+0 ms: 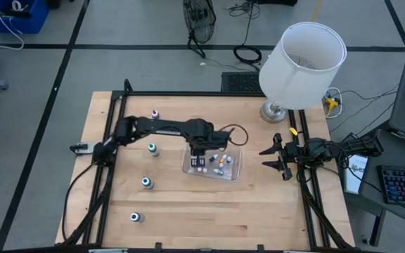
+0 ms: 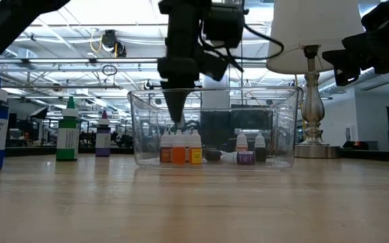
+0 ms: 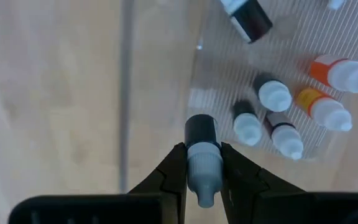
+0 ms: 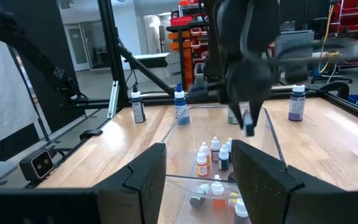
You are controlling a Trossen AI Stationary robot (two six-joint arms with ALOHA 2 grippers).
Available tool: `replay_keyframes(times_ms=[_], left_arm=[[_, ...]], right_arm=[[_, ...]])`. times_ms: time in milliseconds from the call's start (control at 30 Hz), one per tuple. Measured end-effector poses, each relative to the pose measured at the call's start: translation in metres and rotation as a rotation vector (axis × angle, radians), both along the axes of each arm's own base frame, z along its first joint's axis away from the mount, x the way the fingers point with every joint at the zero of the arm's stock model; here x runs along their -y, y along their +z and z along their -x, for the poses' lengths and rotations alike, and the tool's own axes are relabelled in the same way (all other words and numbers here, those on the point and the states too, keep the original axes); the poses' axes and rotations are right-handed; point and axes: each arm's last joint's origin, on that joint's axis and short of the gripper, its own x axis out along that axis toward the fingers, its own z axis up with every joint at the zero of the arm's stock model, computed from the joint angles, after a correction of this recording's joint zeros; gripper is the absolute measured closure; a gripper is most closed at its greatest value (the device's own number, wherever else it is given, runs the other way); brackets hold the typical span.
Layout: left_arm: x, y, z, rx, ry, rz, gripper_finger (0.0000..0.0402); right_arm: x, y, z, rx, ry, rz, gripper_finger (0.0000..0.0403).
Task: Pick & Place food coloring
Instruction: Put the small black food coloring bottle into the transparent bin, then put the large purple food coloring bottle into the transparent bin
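Left gripper clenched on small dark-bodied food coloring bottle, white cap toward wrist, long axis along fingers, roughly vertical. Bottle hangs over near-left end of clear tub, above standing bottles. Move likely straight down. Right gripper parked at right table edge, fingers spread, empty.

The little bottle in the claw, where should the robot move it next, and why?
Probably lower it a little, then let go. The left claw is shut on a little bottle just above the clear tub, beside the bottles already standing inside.
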Motion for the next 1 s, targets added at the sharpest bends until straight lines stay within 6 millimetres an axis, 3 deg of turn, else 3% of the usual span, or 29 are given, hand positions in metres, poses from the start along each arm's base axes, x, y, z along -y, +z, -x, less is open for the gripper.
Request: replay_keyframes(times_ms=[200,333,433,667,867,1000], left_arm=[[0.006,-0.026,-0.008,-0.056,-0.03,0.033,0.0333],[0.008,-0.032,-0.009,-0.066,-0.027,0.094,0.0333],[0.008,-0.032,-0.01,-0.052,-0.027,0.106,0.0327],[0.008,-0.028,-0.01,-0.036,-0.023,0.1,0.0256],[0.008,-0.027,-0.01,-0.039,-0.026,0.098,0.0224],[0.007,-0.006,-0.006,0.001,-0.004,0.096,0.0214]], right_arm=[[0.0,0.0,0.0,0.0,0.0,0.0,0.0234],[0.0,0.0,0.0,0.0,0.0,0.0,0.0234],[0.0,0.0,0.0,0.001,0.0,0.0,0.0234],[0.0,0.0,0.0,0.0,0.0,0.0,0.0234],[0.0,0.0,0.0,0.0,0.0,0.0,0.0234],[0.0,0.0,0.0,0.0,0.0,0.0,0.0234]])
